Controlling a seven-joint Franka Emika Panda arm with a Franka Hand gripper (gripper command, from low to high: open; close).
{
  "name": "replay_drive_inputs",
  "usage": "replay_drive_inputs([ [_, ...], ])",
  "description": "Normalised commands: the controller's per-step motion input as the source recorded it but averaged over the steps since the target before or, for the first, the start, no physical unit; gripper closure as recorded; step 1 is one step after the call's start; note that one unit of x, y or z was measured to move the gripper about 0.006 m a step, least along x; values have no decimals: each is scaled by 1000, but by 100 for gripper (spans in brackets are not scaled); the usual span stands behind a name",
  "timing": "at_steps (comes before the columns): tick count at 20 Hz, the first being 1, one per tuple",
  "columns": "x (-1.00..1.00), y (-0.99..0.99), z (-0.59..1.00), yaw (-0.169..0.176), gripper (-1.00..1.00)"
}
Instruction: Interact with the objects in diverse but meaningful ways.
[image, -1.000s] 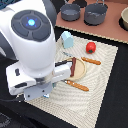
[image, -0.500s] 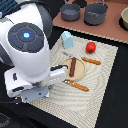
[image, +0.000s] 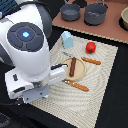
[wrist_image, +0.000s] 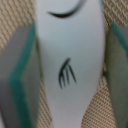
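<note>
between the pincer (wrist_image: 64, 75) fingers (wrist_image: 20, 80), close up in the wrist view, lies the white fish toy (wrist_image: 67, 60) on the woven mat (image: 100, 75); grip contact cannot be told. sausage stick (image: 73, 66) on plate (image: 64, 67); tomato ball (image: 90, 47), blue carton block (image: 66, 39) near mat's far edge.

Dark table (image: 107, 107); woven mat (image: 100, 75); wooden board (image: 105, 31).

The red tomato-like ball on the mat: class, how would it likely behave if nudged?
The red tomato-like ball looks round, so it would probably roll. It sits free on the flat woven mat, so likely nothing would stop it quickly.
</note>
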Motion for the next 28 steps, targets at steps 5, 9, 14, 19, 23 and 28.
replay_drive_inputs([
  [5,645,-266,1000,-70,100],
  [9,859,-358,985,-76,100],
  [14,902,-233,762,-50,100],
  [19,941,-145,321,-60,100],
  [23,994,-135,1,-62,100],
  [28,967,-27,-85,-52,100],
])
